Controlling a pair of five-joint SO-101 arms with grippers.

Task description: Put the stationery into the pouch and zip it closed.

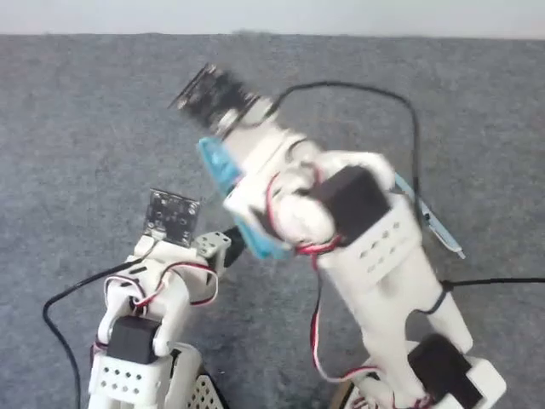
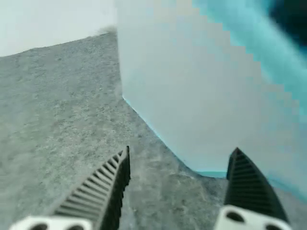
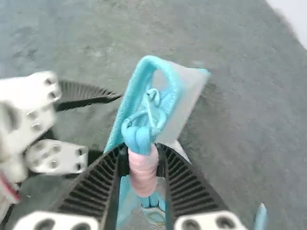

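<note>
Though mottled, grey carpet (image 1: 85, 128) beneath the pouch (image 3: 187, 96), pale wall (image 1: 272, 15) beyond.

the pouch (image 1: 218, 166) is mostly hidden under the right arm (image 1: 383, 247); its contents cannot be told.

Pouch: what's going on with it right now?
The right tool is shut on the pink zip pull at one end of the pouch and holds the pouch up over the grey table. The left tool is open, with the pouch's lower corner just ahead of it, gripping nothing. I cannot tell whether the zip is closed or what is inside.
</note>
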